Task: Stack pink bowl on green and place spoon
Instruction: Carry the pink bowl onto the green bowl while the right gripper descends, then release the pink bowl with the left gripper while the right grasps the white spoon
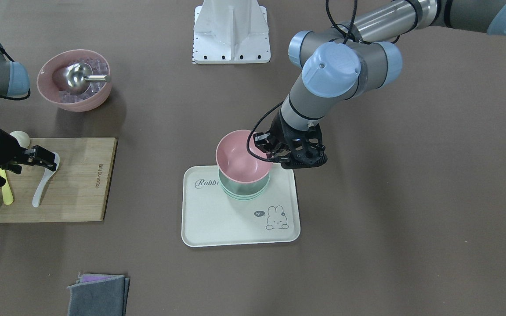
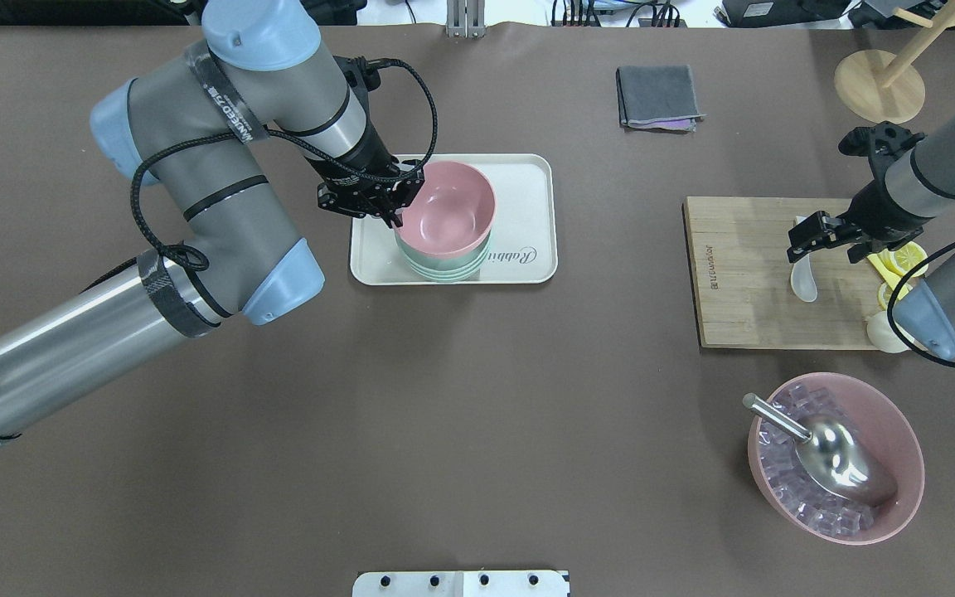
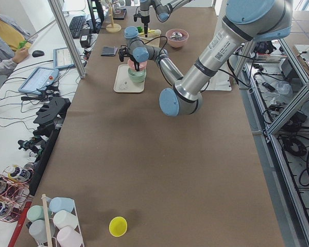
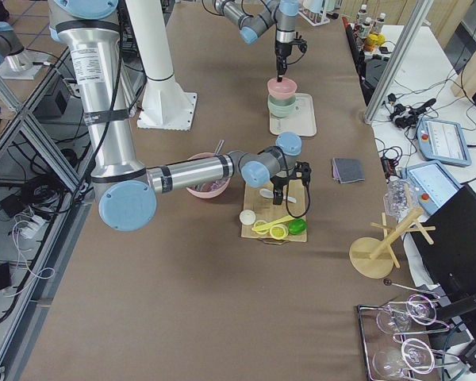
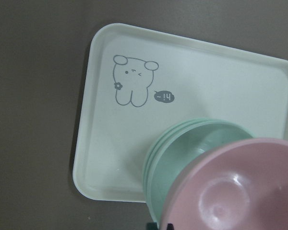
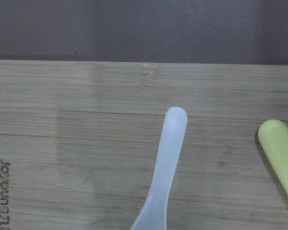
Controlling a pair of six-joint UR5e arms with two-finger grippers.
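On your brown tabletop (image 2: 477, 414), mid-table, the left gripper (image 2: 390, 203) clamps the pink bowl (image 2: 448, 211) atop the green bowls (image 1: 242, 193). The right gripper (image 2: 805, 236) gapes above the spoon (image 2: 805, 283) at the right end. Only the side and top views show the neighbouring desk (image 3: 15, 128).

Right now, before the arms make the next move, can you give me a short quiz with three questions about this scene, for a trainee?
1. True or false: the white spoon lies on the wooden board.
2. What does the left gripper hold? A. the rim of the pink bowl, over the green bowls; B. the white spoon; C. nothing.
3. Which gripper is above the spoon?

Key: 1 true; 2 A; 3 the right gripper.
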